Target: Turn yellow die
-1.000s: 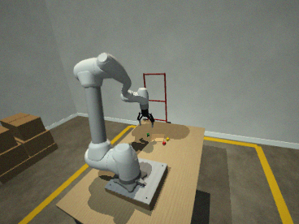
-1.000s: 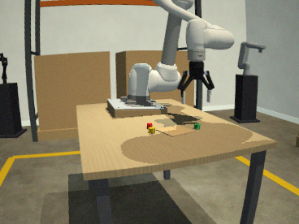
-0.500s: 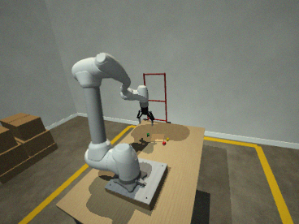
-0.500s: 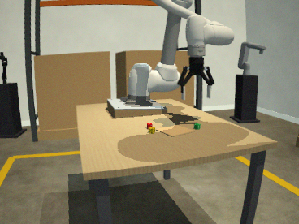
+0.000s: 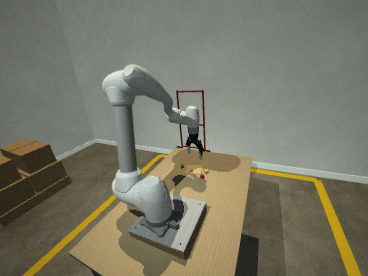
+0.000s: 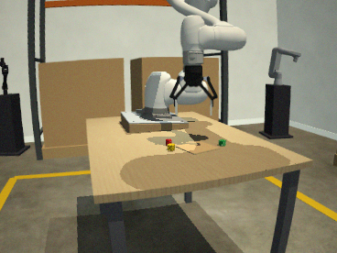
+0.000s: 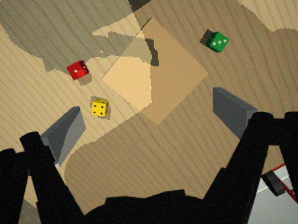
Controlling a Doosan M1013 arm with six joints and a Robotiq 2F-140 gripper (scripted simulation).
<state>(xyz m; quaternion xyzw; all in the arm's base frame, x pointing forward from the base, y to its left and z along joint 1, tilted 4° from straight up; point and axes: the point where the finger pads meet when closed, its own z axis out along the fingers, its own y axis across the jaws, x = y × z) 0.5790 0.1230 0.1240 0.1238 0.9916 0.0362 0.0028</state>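
The yellow die (image 5: 206, 171) (image 6: 171, 147) (image 7: 99, 107) lies on the bare table beside the mat, with four pips on top in the wrist view. The square tan mat (image 6: 199, 148) (image 7: 175, 85) lies flat, partly in shadow. The red die (image 5: 202, 176) (image 6: 168, 141) (image 7: 78, 70) lies off the mat near the yellow one; two pips show on its upper face. The green die (image 5: 182, 166) (image 6: 222, 143) (image 7: 218, 42) lies off the mat's other side with three pips on top. My gripper (image 5: 195, 153) (image 6: 194, 113) (image 7: 146, 108) is open and empty, high above the table.
The wooden table (image 5: 225, 200) (image 6: 110, 183) carries the arm's base plate (image 5: 192, 215) (image 6: 137, 120) at its other end. A red frame (image 5: 190, 91) stands beyond the table. Arm shadows cross the table and mat.
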